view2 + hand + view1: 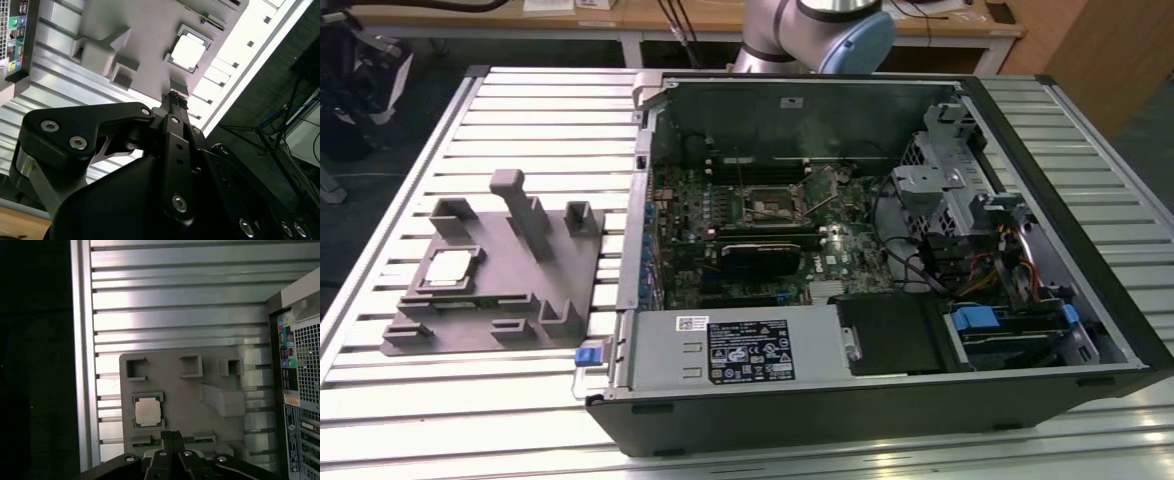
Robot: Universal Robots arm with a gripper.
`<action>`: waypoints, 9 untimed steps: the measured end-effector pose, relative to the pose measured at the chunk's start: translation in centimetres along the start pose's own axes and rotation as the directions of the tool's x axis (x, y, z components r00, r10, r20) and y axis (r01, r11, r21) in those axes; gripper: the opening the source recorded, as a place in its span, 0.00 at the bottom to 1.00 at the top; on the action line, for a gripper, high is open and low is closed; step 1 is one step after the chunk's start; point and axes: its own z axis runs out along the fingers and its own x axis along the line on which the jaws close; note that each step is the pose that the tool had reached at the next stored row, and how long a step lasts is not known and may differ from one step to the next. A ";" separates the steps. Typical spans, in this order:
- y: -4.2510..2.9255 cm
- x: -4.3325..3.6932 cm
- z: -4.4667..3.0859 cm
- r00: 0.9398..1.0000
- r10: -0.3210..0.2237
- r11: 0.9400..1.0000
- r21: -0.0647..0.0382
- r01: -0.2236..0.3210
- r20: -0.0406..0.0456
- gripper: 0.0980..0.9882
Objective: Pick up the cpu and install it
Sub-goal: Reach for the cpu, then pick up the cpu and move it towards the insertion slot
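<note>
The claw [170,434] hung clear of the grey tray [210,370], its fingers pressed together with nothing between them. The cpu [148,411] lay flat in a shallow square recess of that tray, well apart from the open computer case [1067,300]. It was probably light, stiff and fragile, with a slick metal face. Its opposite edges looked the safest place to take hold.
</note>
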 end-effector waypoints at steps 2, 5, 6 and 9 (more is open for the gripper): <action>-0.05 0.64 0.04 1.000 0.000 1.000 0.000 0.000 0.000 0.01; -0.11 1.51 0.07 1.000 0.000 1.000 0.000 0.000 -0.002 0.01; -0.14 1.82 0.08 1.000 0.000 1.000 0.000 0.000 -0.002 0.01; -0.18 2.29 0.15 1.000 0.000 1.000 0.000 0.000 -0.003 0.01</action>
